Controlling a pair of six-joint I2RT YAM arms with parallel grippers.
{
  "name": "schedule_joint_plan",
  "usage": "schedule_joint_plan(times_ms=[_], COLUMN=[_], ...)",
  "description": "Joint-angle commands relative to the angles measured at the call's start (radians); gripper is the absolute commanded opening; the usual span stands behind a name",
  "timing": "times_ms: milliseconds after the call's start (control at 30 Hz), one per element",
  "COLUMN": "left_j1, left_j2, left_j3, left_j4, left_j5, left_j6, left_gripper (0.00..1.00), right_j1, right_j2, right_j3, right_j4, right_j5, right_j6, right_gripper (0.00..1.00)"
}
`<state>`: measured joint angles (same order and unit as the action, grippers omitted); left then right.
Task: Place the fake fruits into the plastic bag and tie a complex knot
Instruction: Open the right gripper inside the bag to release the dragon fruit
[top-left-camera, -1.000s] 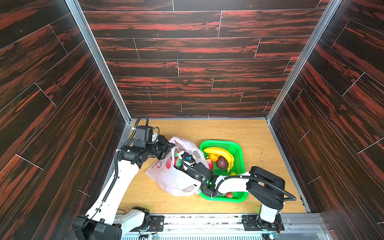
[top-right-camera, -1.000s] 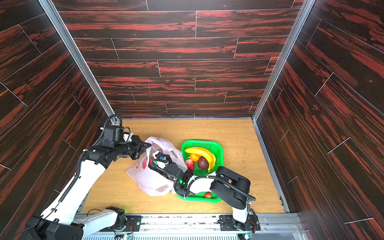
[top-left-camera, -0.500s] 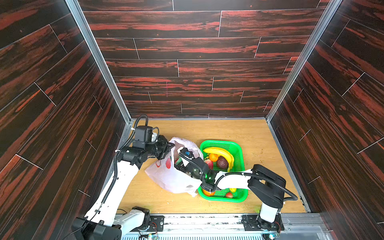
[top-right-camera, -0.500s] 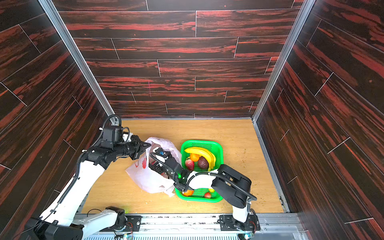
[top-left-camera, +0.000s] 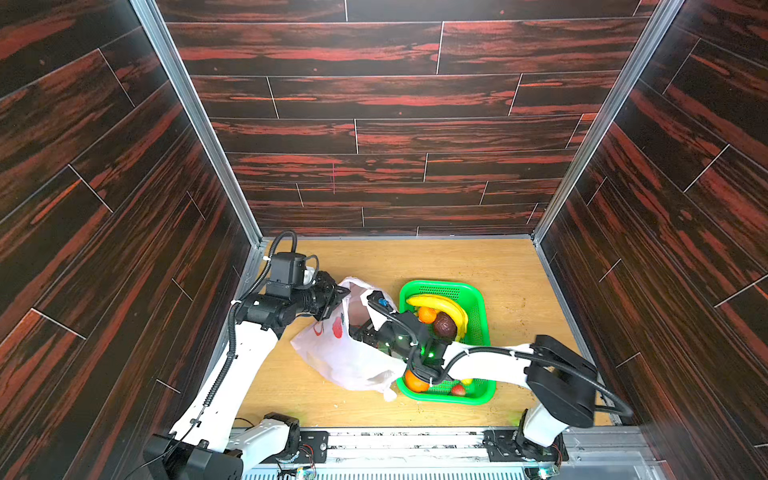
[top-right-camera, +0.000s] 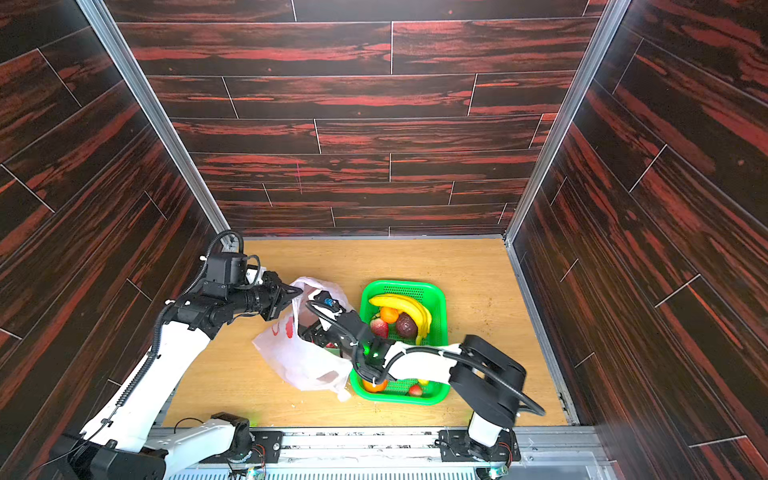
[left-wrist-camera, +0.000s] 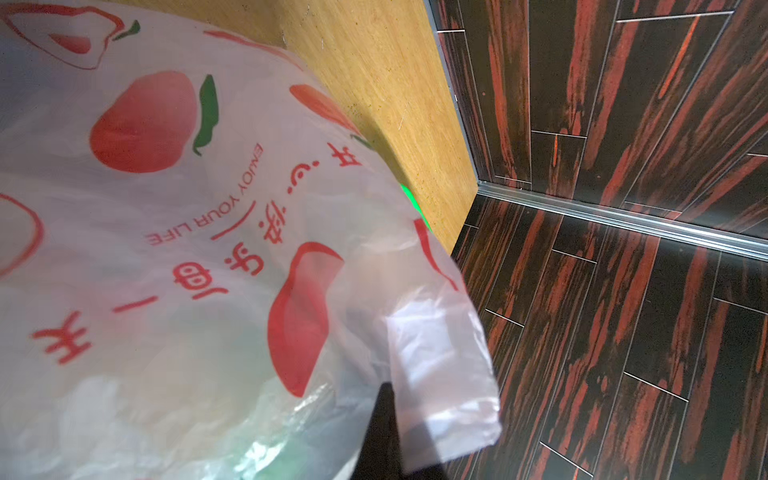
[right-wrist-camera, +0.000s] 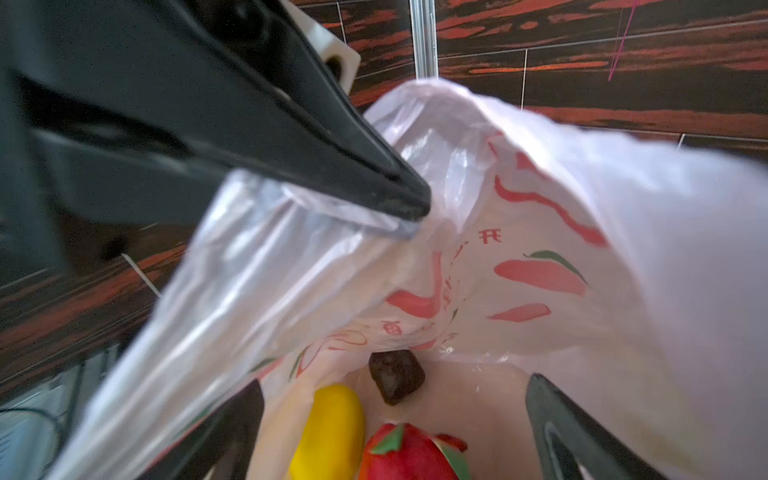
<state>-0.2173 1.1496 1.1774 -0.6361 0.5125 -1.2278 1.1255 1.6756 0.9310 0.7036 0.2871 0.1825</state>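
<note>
Clenches the left jaws on the rim of the plastic bag (top-left-camera: 332, 357), lifting that edge off the counter (top-left-camera: 478, 257) and spreading the mouth toward the green basket (top-left-camera: 440, 284); from the right wrist, traps a thin fold of film right at the black tips. Pokes the right jaws into that mouth, spread wide and empty, with nothing between the fingers (right-wrist-camera: 237, 424). Counts three fruits on the bag's floor just ahead of them: a dark purple ball (right-wrist-camera: 397, 376), a lemon (right-wrist-camera: 328, 428) and a dragon fruit (right-wrist-camera: 411, 453), the last two side by side. Leaves the rest in the basket, close against the bag's near corner: a banana bunch (top-left-camera: 446, 305) curved across the far end, an orange (top-left-camera: 426, 314) and a dark ball (top-left-camera: 444, 326) tucked against it, plus a second orange (top-left-camera: 415, 380) and a strawberry (top-left-camera: 458, 389) at the near end, partly under the right arm. Points to loading as the step in hand, perhaps midway, with no knot begun and one handle strip (left-wrist-camera: 440, 374) hanging loose. Hinges on one relation for the coming move: remaining fruit behind the right jaws, opposite to their aim, on the right arm's own side, with the left jaws tied up holding the rim. Calls for backing straight out of the mouth, then swinging right; for the bananas, probably closing across the bunch's long axis rather than along it.
</note>
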Motion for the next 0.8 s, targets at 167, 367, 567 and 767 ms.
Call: schedule_joint_plan(times_ms=[167, 367, 567, 767], left_j1=[-0.004, -0.004, -0.004, -0.004], left_j2=[-0.010, -0.004, 0.002, 0.013], left_j3=[-0.015, -0.021, -0.023, -0.030], left_j4=[0.009, 0.022, 0.029, 0.041], left_j5=[-0.003, -0.002, -0.002, -0.007], left_j6=[-0.004, -0.010, -0.012, -0.010], left_gripper=[0.00, 0.00, 0.00, 0.00], right_j1=[-0.001, -0.001, -0.004, -0.009], right_j2=[-0.130, -0.197, -0.273, -0.371], right_j3=[-0.027, -0.038, -0.035, 0.048], right_j4=[-0.194, -0.285, -0.383, -0.642], right_j5=[0.012, 0.010, 0.003, 0.031], right_j6=[0.018, 0.023, 0.024, 0.040], right_gripper=[0.85, 0.67, 0.61, 0.57])
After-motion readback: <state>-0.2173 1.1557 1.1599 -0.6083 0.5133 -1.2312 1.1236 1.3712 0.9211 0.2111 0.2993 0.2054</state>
